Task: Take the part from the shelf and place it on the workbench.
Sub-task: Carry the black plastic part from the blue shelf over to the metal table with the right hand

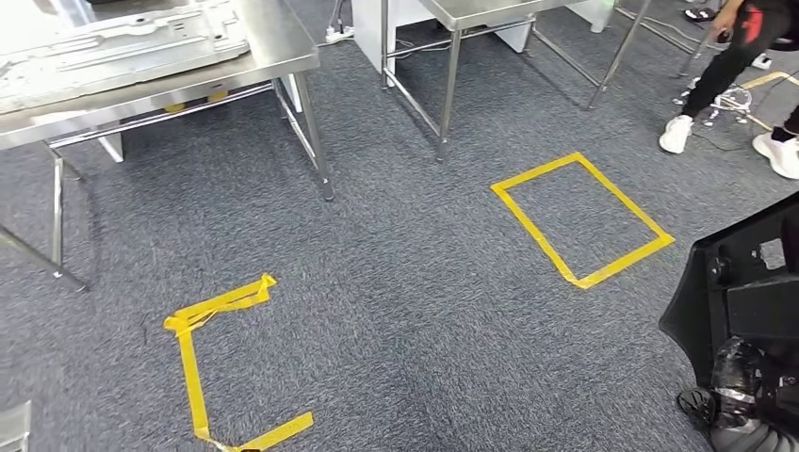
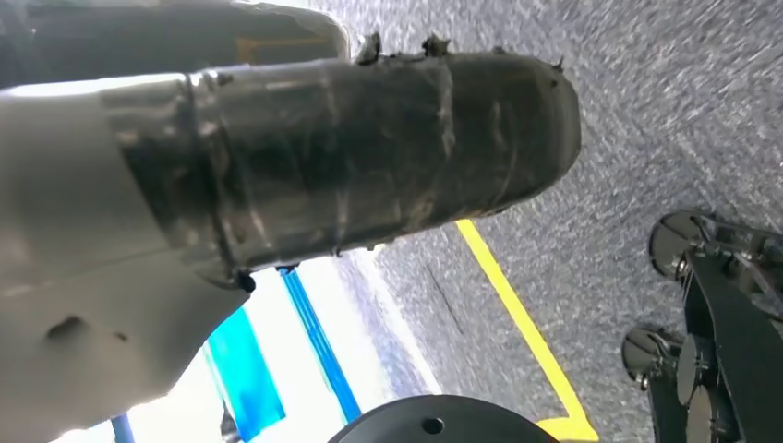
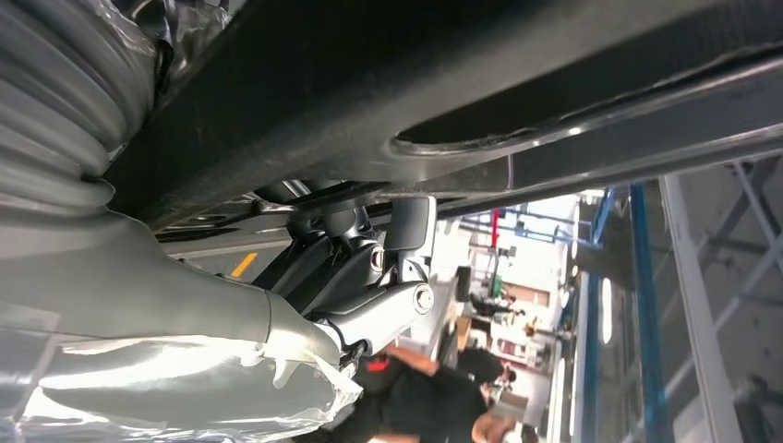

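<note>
**A:** Where is the part sitting?

**B:** A large black part (image 1: 730,301) is showing at the lower right of the head view, above grey carpet (image 1: 415,301). The right hand (image 1: 730,391) is gripping it from below. In the right wrist view the dark part (image 3: 388,74) is lying across the hand (image 3: 369,277), whose fingers are curling against its underside.

**A:** And the left hand?

**B:** The left hand (image 2: 369,157) is appearing as a dark, tape-wrapped shape over the carpet. I cannot tell whether it is clenched or released.

**A:** What else is around?

**B:** A steel counter (image 1: 273,42) is standing at the upper left, carrying a grey metal panel (image 1: 113,42). A second counter (image 1: 462,14) is standing further right. Two yellow tape outlines are lying on the carpet: a closed rectangle (image 1: 537,231) and an open one (image 1: 193,367). A person (image 1: 730,66) in white shoes is sitting at the upper right.
</note>
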Controlling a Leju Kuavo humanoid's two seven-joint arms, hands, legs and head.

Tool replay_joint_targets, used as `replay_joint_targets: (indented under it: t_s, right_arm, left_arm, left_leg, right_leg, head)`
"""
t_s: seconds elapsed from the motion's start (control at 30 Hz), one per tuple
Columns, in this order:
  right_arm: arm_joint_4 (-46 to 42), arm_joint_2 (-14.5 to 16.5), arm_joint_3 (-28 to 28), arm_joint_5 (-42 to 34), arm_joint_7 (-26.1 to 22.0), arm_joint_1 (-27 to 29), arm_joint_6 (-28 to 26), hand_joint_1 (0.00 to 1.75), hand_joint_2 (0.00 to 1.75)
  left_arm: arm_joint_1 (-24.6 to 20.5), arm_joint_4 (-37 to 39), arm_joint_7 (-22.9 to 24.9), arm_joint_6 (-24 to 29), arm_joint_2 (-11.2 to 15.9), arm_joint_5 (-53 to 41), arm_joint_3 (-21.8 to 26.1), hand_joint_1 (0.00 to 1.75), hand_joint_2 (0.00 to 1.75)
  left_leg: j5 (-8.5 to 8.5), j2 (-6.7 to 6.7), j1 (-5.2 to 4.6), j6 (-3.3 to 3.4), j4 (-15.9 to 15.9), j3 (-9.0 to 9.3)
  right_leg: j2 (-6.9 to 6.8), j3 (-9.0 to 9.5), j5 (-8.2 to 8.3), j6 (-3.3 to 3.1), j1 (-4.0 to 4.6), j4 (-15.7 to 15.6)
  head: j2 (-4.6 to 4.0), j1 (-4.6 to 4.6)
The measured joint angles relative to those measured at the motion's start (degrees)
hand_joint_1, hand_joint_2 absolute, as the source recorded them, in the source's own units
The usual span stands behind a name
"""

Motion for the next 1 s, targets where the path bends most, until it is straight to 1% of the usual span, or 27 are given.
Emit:
replay_joint_targets:
  t_s: [0.03, 0.07, 0.1, 0.13, 0.17, 0.2, 0.23, 0.27, 0.3, 0.33, 0.37, 0.4, 0.43, 0.47, 0.53, 0.57, 0.6, 0.67, 0.7, 0.73, 0.77, 0.8, 0.83, 0.9, 0.93, 0.97, 1.0]
  right_arm:
    - [0.01, 0.0, 0.01, -0.01, 0.0, -0.05, 0.05, 1.75, 1.75]
    - [0.01, 0.01, 0.01, -0.01, 0.0, -0.06, 0.11, 1.75, 1.75]
    - [0.01, 0.02, 0.02, -0.02, 0.0, -0.06, 0.16, 1.75, 1.75]
    - [0.01, 0.03, 0.03, -0.04, 0.0, -0.04, 0.2, 1.75, 1.75]
    - [0.01, 0.04, 0.04, -0.07, 0.0, 0.02, 0.21, 1.75, 1.75]
    - [0.01, 0.05, 0.05, -0.09, 0.0, 0.04, 0.21, 1.75, 1.75]
    - [0.02, 0.06, 0.06, -0.11, 0.0, 0.06, 0.22, 1.75, 1.75]
    - [0.02, 0.07, 0.07, -0.11, 0.0, 0.07, 0.22, 1.75, 1.75]
    - [0.02, 0.08, 0.08, -0.11, 0.0, 0.07, 0.23, 1.75, 1.75]
    - [0.02, 0.09, 0.08, -0.11, 0.01, 0.06, 0.23, 1.75, 1.75]
    - [0.02, 0.09, 0.08, -0.11, 0.01, 0.06, 0.23, 1.75, 1.75]
    - [0.01, 0.08, 0.08, -0.11, 0.02, 0.03, 0.23, 1.75, 1.75]
    - [0.01, 0.08, 0.07, -0.11, 0.02, 0.02, 0.23, 1.75, 1.75]
    - [0.0, 0.07, 0.07, -0.1, 0.02, 0.01, 0.23, 1.75, 1.75]
    - [0.0, 0.05, 0.07, -0.04, 0.03, 0.01, 0.29, 1.75, 1.75]
    - [0.0, 0.04, 0.07, 0.01, 0.03, 0.02, 0.36, 1.75, 1.75]
    - [0.0, 0.04, 0.07, 0.1, 0.03, 0.03, 0.43, 1.75, 1.75]
    - [0.0, 0.06, 0.05, 0.28, 0.03, 0.16, 0.51, 1.75, 1.75]
    - [0.01, 0.09, 0.05, 0.37, 0.02, 0.27, 0.51, 1.75, 1.75]
    - [0.01, 0.13, 0.07, 0.4, 0.02, 0.38, 0.51, 1.75, 1.75]
    - [0.02, 0.18, 0.08, 0.45, 0.02, 0.47, 0.51, 1.75, 1.75]
    - [0.02, 0.22, 0.09, 0.49, 0.02, 0.52, 0.51, 1.75, 1.75]
    - [0.02, 0.26, 0.09, 0.52, 0.01, 0.53, 0.51, 1.75, 1.75]
    - [0.02, 0.29, 0.09, 0.57, 0.0, 0.53, 0.5, 1.75, 1.75]
    - [-0.02, 0.34, 0.09, 0.61, -0.02, 0.54, 0.5, 1.75, 1.75]
    - [-0.05, 0.38, 0.09, 0.66, -0.04, 0.56, 0.49, 1.75, 1.75]
    - [-0.09, 0.45, 0.09, 0.69, -0.07, 0.58, 0.49, 1.75, 1.75]
  left_arm:
    - [0.13, 0.0, 0.0, -0.01, 0.0, -0.01, 0.0, 0.0, 0.0]
    - [0.23, 0.0, 0.0, -0.01, 0.0, -0.01, 0.0, 0.0, 0.0]
    - [0.25, 0.0, -0.02, -0.01, 0.03, -0.01, 0.0, 0.0, 0.0]
    - [0.22, 0.0, -0.04, -0.02, 0.11, -0.01, 0.0, 0.0, 0.0]
    - [0.15, 0.0, -0.05, -0.02, 0.28, -0.01, -0.01, 0.0, 0.0]
    - [0.1, 0.0, -0.07, -0.03, 0.53, -0.01, -0.01, 0.0, 0.0]
    - [0.1, 0.0, -0.04, -0.04, 0.79, -0.01, -0.02, 0.0, 0.0]
    - [0.13, 0.0, -0.02, -0.04, 1.01, -0.01, -0.03, 0.0, 0.0]
    - [0.17, 0.0, -0.01, -0.04, 1.16, -0.01, -0.04, 0.0, 0.0]
    - [0.2, 0.0, 0.01, -0.04, 1.26, -0.01, -0.04, 0.0, 0.0]
    - [0.17, 0.0, 0.0, -0.04, 1.31, -0.01, -0.04, 0.0, 0.0]
    - [0.11, 0.0, 0.01, -0.03, 1.34, -0.01, -0.04, 0.0, 0.0]
    - [0.05, 0.0, 0.01, -0.03, 1.35, -0.01, -0.04, 0.0, 0.0]
    - [0.01, 0.0, 0.04, -0.03, 1.36, -0.01, -0.04, 0.0, 0.0]
    - [0.11, 0.0, 0.1, -0.03, 1.35, -0.01, -0.04, 0.0, 0.0]
    - [0.15, 0.0, 0.14, -0.02, 1.29, -0.01, -0.04, 0.0, 0.0]
    - [0.15, 0.0, 0.16, -0.01, 1.11, -0.01, -0.04, 0.0, 0.0]
    - [0.04, 0.0, 0.17, 0.04, 0.67, -0.01, -0.04, 0.0, 0.0]
    - [-0.01, 0.0, 0.17, 0.05, 0.45, -0.01, -0.04, 0.0, 0.0]
    - [-0.02, 0.0, 0.17, 0.05, 0.36, -0.01, -0.04, 0.0, 0.0]
    - [-0.02, 0.0, 0.17, 0.06, 0.29, -0.01, -0.04, 0.0, 0.0]
    - [0.0, 0.0, 0.17, 0.05, 0.25, -0.01, -0.04, 0.0, 0.0]
    - [0.02, 0.0, 0.17, 0.05, 0.24, -0.01, -0.04, 0.0, 0.0]
    - [-0.03, 0.0, 0.17, 0.04, 0.23, -0.01, -0.04, 0.0, 0.0]
    - [-0.06, 0.0, 0.17, 0.03, 0.13, -0.01, -0.04, 0.0, 0.0]
    - [-0.08, 0.0, 0.17, 0.02, 0.01, -0.01, -0.04, 0.0, 0.0]
    - [-0.05, 0.0, 0.17, 0.02, -0.1, -0.01, -0.04, 0.0, 0.0]
  left_leg:
    - [0.04, 0.15, 0.03, -0.34, 0.04, -0.23]
    - [-0.48, 1.27, -0.09, -0.6, 0.66, -0.62]
    - [-1.69, 3.02, -0.26, -0.77, 2.3, -1.43]
    - [-3.58, 5.24, -0.39, -0.85, 5.21, -2.71]
    - [-5.7, 6.8, -0.44, -1.0, 8.91, -4.35]
    - [-7.42, 7.59, -0.39, -1.16, 12.59, -5.92]
    - [-8.26, 7.96, -0.31, -1.35, 15.09, -6.82]
    - [-8.01, 8.18, -0.22, -1.54, 15.54, -6.66]
    - [-6.74, 8.48, -0.12, -1.72, 13.63, -5.26]
    - [-4.93, 9.14, -0.04, -1.88, 9.85, -2.84]
    - [-3.66, 10.43, -0.11, -1.92, 5.64, -0.34]
    - [-2.72, 11.33, -0.18, -1.62, 2.32, 1.57]
    - [-2.38, 11.86, -0.27, -1.19, 0.39, 2.58]
    - [-2.47, 11.87, -0.4, -0.66, -0.16, 2.68]
    - [-2.11, 10.44, -0.31, 0.26, -0.06, 2.3]
    - [-1.93, 9.86, -0.21, 0.58, -0.08, 2.18]
    - [-1.71, 9.26, -0.08, 0.93, -0.13, 2.04]
    - [-1.32, 8.02, 0.0, 1.45, -0.14, 1.59]
    - [-1.13, 7.32, -0.05, 1.62, -0.13, 1.33]
    - [-0.97, 6.54, -0.14, 1.7, -0.12, 1.13]
    - [-0.81, 5.7, -0.25, 1.73, -0.12, 0.99]
    - [-0.66, 4.84, -0.35, 1.71, -0.12, 0.93]
    - [-0.52, 3.96, -0.46, 1.66, -0.12, 0.92]
    - [-0.18, 2.35, -0.58, 1.39, -0.11, 0.74]
    - [0.03, 1.61, -0.48, 1.11, -0.12, 0.49]
    - [0.25, 0.91, -0.28, 0.75, -0.13, 0.18]
    - [0.49, 0.21, -0.1, 0.31, -0.2, -0.12]
  right_leg:
    - [-0.83, 0.14, 0.33, 0.01, -0.04, -0.49]
    - [-1.66, 0.37, 0.7, -0.07, -0.12, -1.17]
    - [-2.54, 0.6, 1.09, -0.19, -0.23, -1.83]
    - [-3.43, 0.74, 1.34, -0.28, -0.29, -2.23]
    - [-4.29, 0.74, 1.4, -0.41, -0.27, -2.35]
    - [-5.24, 0.67, 1.42, -0.45, -0.27, -2.29]
    - [-6.17, 0.59, 1.4, -0.43, -0.29, -2.2]
    - [-7.07, 0.54, 1.35, -0.37, -0.33, -2.1]
    - [-7.91, 0.53, 1.28, -0.26, -0.39, -1.97]
    - [-8.71, 0.55, 1.15, -0.06, -0.46, -1.78]
    - [-9.42, 0.56, 0.95, 0.24, -0.41, -1.47]
    - [-10.03, 0.53, 0.7, 0.6, -0.32, -1.09]
    - [-10.55, 0.5, 0.51, 0.96, -0.21, -0.77]
    - [-11.03, 0.49, 0.41, 1.27, -0.08, -0.57]
    - [-11.78, 0.55, 0.28, 1.76, -0.13, -0.45]
    - [-11.16, 0.44, -0.26, 2.04, -0.23, 0.05]
    - [-9.76, -0.21, -1.56, 2.31, -0.37, 1.73]
    - [-6.18, -3.21, -5.74, 2.72, -0.62, 8.8]
    - [-5.16, -5.19, -7.67, 2.77, -0.68, 13.12]
    - [-4.75, -6.65, -8.62, 2.71, -0.69, 16.2]
    - [-4.55, -7.21, -8.43, 2.51, -0.68, 17.31]
    - [-4.33, -6.61, -7.09, 2.17, -0.65, 15.9]
    - [-3.81, -5.03, -4.97, 1.65, -0.59, 12.43]
    - [-0.86, -1.27, -1.29, 0.25, -0.37, 4.08]
    - [0.38, -0.15, -0.35, -0.23, -0.25, 1.41]
    - [1.12, 0.3, -0.08, -0.51, -0.09, 0.14]
    - [0.91, 0.31, -0.03, -0.53, 0.02, -0.13]
  head:
    - [-0.01, -0.04]
    - [-0.01, -0.1]
    - [-0.01, -0.2]
    - [-0.01, -0.29]
    - [-0.01, -0.35]
    - [-0.01, -0.37]
    - [0.0, -0.37]
    - [0.0, -0.37]
    - [0.0, -0.38]
    - [0.0, -0.38]
    - [-0.01, -0.39]
    - [-0.01, -0.4]
    - [-0.01, -0.36]
    - [-0.01, -0.32]
    - [0.0, -0.22]
    - [0.0, -0.18]
    - [0.0, -0.13]
    - [-0.01, -0.02]
    - [-0.01, -0.01]
    - [-0.01, -0.01]
    - [-0.01, -0.01]
    - [-0.01, -0.01]
    - [0.0, -0.01]
    - [0.0, -0.08]
    - [0.0, -0.1]
    - [-0.01, -0.12]
    - [-0.01, -0.11]
